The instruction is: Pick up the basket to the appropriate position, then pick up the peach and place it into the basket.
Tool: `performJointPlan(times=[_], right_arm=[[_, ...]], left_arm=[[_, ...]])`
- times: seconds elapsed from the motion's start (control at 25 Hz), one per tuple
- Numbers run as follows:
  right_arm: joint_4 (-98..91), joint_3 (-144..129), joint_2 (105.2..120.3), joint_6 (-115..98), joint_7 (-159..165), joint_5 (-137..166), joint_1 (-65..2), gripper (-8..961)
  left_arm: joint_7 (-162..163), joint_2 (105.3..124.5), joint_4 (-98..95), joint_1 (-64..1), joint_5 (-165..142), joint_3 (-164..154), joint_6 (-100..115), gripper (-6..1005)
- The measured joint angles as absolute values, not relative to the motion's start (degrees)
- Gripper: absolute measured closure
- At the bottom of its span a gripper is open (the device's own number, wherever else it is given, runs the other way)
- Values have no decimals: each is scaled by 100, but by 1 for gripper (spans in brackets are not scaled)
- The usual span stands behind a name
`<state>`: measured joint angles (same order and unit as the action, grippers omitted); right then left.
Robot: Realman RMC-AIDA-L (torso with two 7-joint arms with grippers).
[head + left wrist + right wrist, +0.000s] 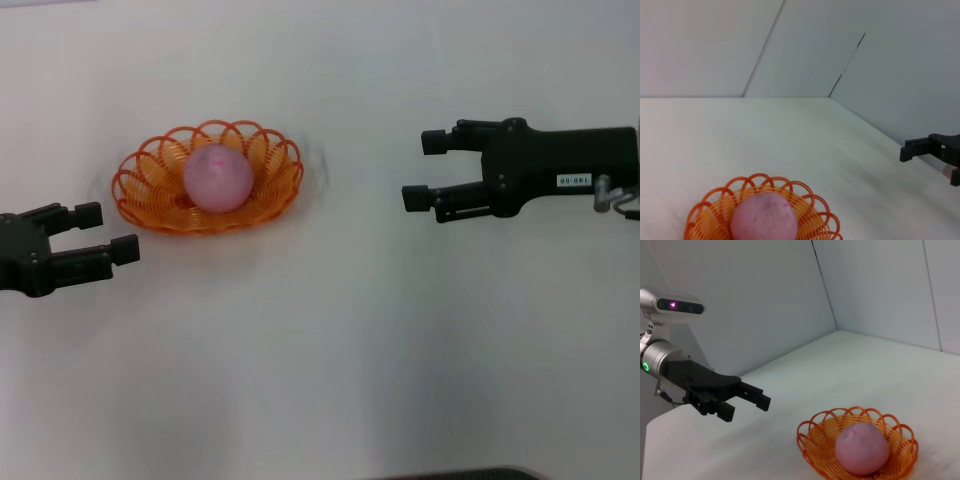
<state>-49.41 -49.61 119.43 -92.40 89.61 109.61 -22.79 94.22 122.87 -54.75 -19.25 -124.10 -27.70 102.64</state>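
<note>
Already my left gripper (108, 232) hangs with its jaws released just beside the near-left rim of the basket (150, 200), touching nothing. The basket sits on the white table (320, 380), left of centre, its long axis running across my view and tilted slightly up toward the right, mouth facing up. The peach (217, 178) rests inside it, in the middle. Well apart on the right, my right gripper (427, 170) hovers with jaws spread and empty, pointing back toward the basket. I judge both placements done, so the next move calls only for drawing my arms back clear.
</note>
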Motion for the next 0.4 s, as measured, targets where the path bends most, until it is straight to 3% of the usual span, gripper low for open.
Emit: performJointPlan(times=[0.4], right_arm=[[-4703, -4745, 11944, -9246, 8639, 10973, -2324, -3]], left_arm=[[9422, 12287, -5476, -1916, -12410, -2772, 10246, 111]])
